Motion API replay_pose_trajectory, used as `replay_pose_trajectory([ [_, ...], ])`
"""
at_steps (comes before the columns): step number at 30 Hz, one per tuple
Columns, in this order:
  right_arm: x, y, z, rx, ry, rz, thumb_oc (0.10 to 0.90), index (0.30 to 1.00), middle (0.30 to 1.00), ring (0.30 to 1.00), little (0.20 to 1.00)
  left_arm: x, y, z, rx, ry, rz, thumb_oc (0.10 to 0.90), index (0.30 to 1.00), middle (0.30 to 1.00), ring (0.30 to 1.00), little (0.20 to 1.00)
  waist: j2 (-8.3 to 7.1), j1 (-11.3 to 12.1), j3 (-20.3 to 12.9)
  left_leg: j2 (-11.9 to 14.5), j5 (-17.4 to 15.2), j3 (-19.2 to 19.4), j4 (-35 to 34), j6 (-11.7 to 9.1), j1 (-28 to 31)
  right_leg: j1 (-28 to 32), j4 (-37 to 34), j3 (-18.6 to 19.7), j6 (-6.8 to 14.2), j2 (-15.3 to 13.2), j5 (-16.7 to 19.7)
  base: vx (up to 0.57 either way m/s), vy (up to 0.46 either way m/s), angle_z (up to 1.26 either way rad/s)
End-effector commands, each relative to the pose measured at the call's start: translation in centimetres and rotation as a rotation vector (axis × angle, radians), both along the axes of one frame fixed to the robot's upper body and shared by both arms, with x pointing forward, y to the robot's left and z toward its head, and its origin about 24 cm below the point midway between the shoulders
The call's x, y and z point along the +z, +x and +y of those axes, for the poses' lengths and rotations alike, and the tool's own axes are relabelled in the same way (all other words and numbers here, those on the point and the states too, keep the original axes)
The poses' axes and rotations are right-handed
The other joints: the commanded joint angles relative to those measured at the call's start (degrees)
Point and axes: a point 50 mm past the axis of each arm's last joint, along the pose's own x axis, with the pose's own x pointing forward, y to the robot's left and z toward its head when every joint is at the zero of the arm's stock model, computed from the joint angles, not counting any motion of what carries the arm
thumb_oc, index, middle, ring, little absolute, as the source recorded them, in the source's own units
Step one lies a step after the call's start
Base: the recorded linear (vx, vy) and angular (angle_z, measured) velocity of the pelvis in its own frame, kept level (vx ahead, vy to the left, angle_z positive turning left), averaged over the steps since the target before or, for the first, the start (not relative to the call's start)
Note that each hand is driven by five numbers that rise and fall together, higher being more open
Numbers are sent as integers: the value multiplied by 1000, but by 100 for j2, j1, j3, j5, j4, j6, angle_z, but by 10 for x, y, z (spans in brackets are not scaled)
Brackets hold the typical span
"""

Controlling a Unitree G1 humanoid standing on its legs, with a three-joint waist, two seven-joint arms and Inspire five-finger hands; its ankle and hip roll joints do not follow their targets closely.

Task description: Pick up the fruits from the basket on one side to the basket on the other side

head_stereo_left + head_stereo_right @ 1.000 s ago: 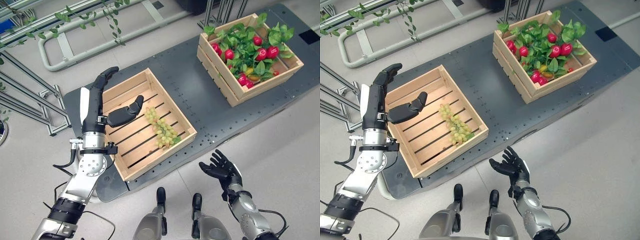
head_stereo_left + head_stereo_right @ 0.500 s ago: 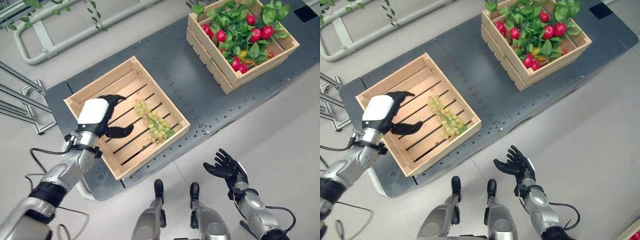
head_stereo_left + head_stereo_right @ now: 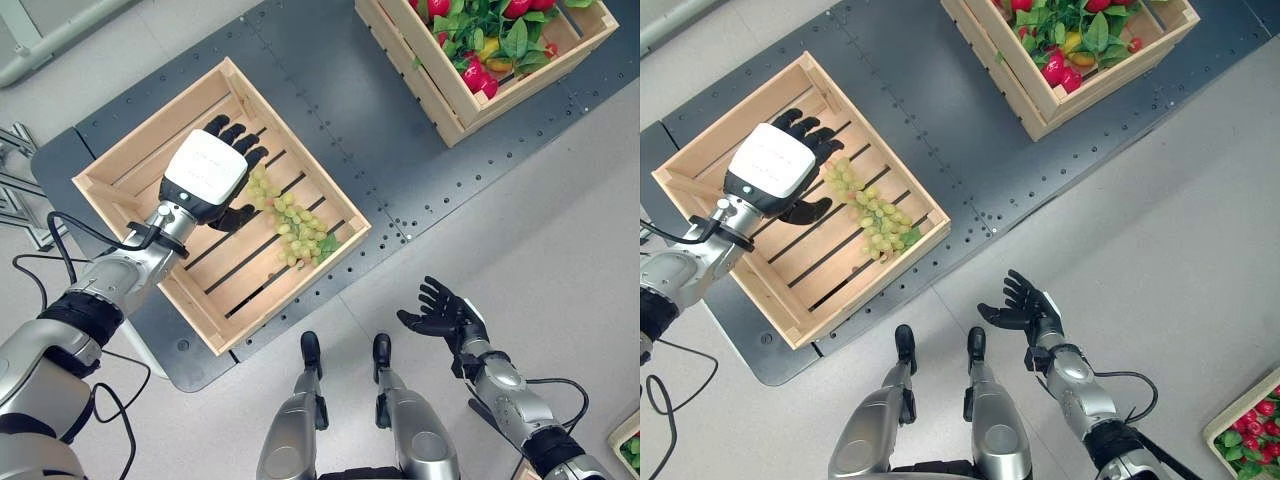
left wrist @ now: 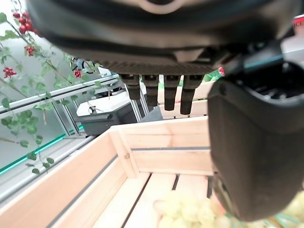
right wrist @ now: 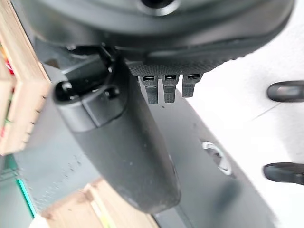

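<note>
Left hand [image 3: 205,175] over grapes [image 3: 290,222] in near crate [image 3: 100,185], fingers [image 3: 232,135] released, nothing gripped yet. Drop lower, wrap stem end (not loose berries). Far crate [image 3: 440,100] at 1 o'clock. Right hand [image 3: 440,318] idle, relaxed.

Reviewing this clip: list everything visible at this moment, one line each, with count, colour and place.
Slatted crate: one, pale wood, robot's left on the platform.
Grapes: one bunch, green, inside that crate.
Leafy crate: one, pale wood, far right, holding red fruit among green leaves.
Platform: one, dark grey, under both crates.
Corner crate: one, near right, red fruit.
Left hand: open, above the grapes.
Right hand: open, over the floor.
</note>
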Motion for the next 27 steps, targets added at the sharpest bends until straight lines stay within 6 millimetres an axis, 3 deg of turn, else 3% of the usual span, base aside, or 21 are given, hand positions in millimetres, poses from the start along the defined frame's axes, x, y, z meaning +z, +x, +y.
replay_pose_trajectory([
  [1, 26, 12, -6, 18, 2, -136, 800, 900, 900, 900, 900, 54, 5, -2, -11, 55, -218, 800, 900, 900, 900, 900, -217, 35, -22, -24, -510, 61, 486, -107, -132, -530, 964, -24, -67, -280, -233, -69, 17, 0],
  [5, 36, 23, -2, 33, 1, -162, 800, 900, 900, 900, 900, 61, 11, -10, -18, 119, -197, 800, 900, 900, 900, 900, -268, 43, 80, -32, -536, 97, 697, -99, -373, -774, 1192, -86, -83, -280, -278, -70, 23, 0],
  [10, 43, 32, -2, 17, 6, -174, 800, 900, 900, 900, 900, 69, 17, -17, -21, 170, -168, 800, 900, 900, 900, 900, -270, 36, 80, -50, -706, 107, 1369, -52, -1043, -1491, 1983, -119, -138, -315, -513, -61, 15, 1],
  [27, 50, 38, -1, -6, 28, -204, 800, 900, 900, 900, 900, 81, 17, -47, -216, 296, -192, 800, 900, 900, 900, 900, -257, -23, 80, 57, -1228, 281, 2740, 103, -2340, -2810, 3361, -133, -204, -406, -885, -13, -1, 8],
])
